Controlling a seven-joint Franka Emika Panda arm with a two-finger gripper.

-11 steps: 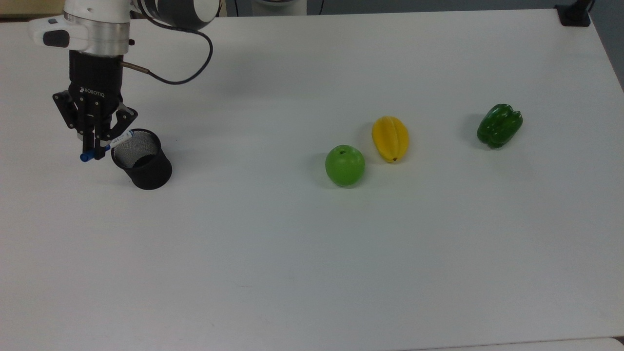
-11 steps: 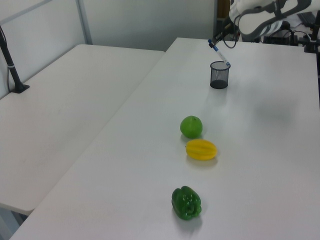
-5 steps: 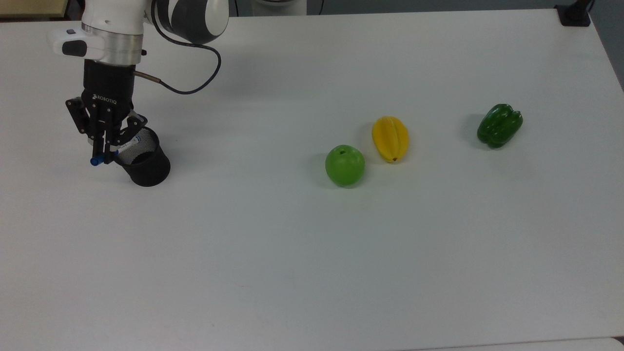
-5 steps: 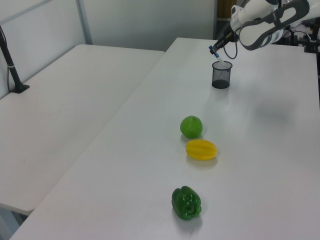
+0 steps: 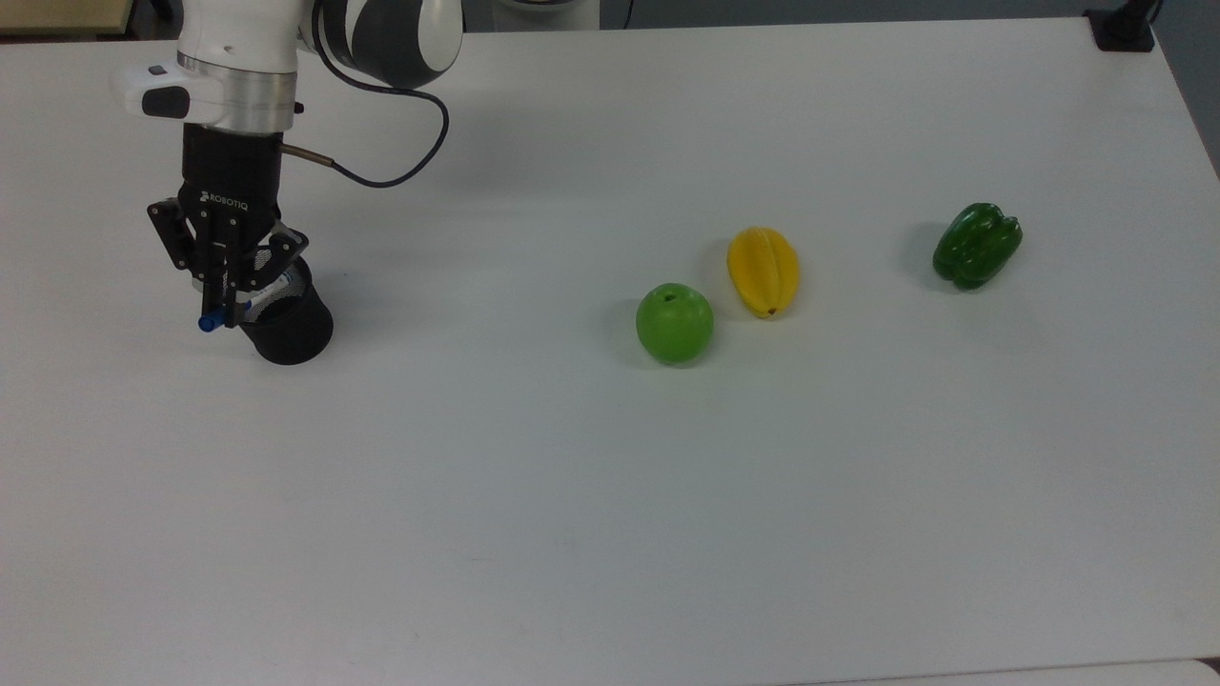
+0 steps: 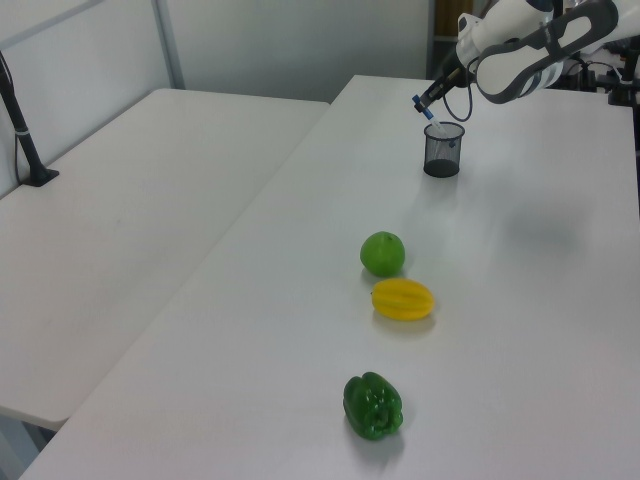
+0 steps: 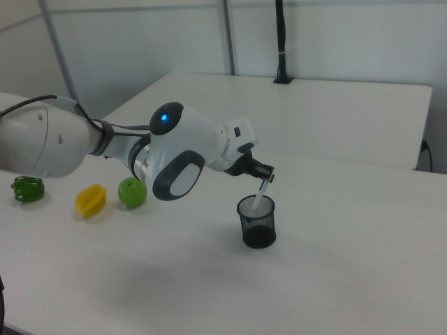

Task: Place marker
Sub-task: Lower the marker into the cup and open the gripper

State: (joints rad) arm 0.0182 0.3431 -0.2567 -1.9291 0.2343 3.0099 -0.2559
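My gripper is shut on the marker, a slim white pen with blue ends, and holds it tilted. The marker's blue upper end sticks out on the top view's left of the fingers, and its white body slants down inside the rim of a black mesh cup. In the left view the marker leans over the cup below the gripper. In the right view the marker's white shaft dips into the cup under the gripper.
A green apple, a yellow starfruit and a green bell pepper lie in a row toward the top view's right on the white table. A second table stands alongside.
The gripper has carried the marker toward the top view's right and over the cup. The marker's lower end now sits inside the cup's rim.
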